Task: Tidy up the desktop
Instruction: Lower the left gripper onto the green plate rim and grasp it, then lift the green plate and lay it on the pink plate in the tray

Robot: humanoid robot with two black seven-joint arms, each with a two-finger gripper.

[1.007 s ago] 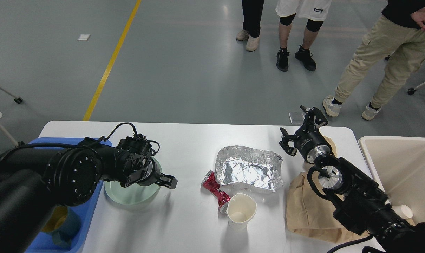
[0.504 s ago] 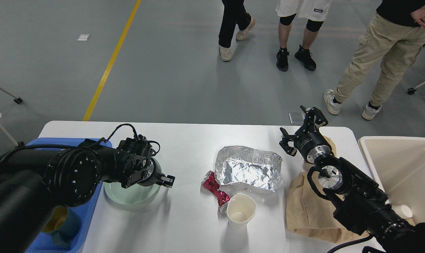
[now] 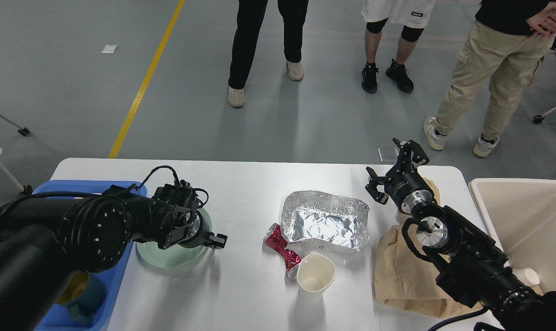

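Note:
The white desktop (image 3: 250,184) holds a pale green plate (image 3: 167,257), a crumpled foil tray (image 3: 326,220), a crushed red can (image 3: 282,250), a white paper cup (image 3: 314,276) and a brown paper bag (image 3: 402,280). My left gripper (image 3: 213,240) hangs low over the plate's right rim. Only one dark fingertip shows, so I cannot tell how its jaws stand. My right gripper (image 3: 394,168) is open and empty above the desktop's far right, beyond the bag and right of the foil tray.
A blue tray (image 3: 117,280) with a teal cup, yellow inside, sits at the desktop's left edge. A beige bin (image 3: 526,216) holding a white cup (image 3: 530,276) stands at the right. Three people stand on the floor beyond the table.
My left gripper has drawn back slightly to the left over the plate's rim. My right arm has not moved. A person in black trousers has walked left behind the table.

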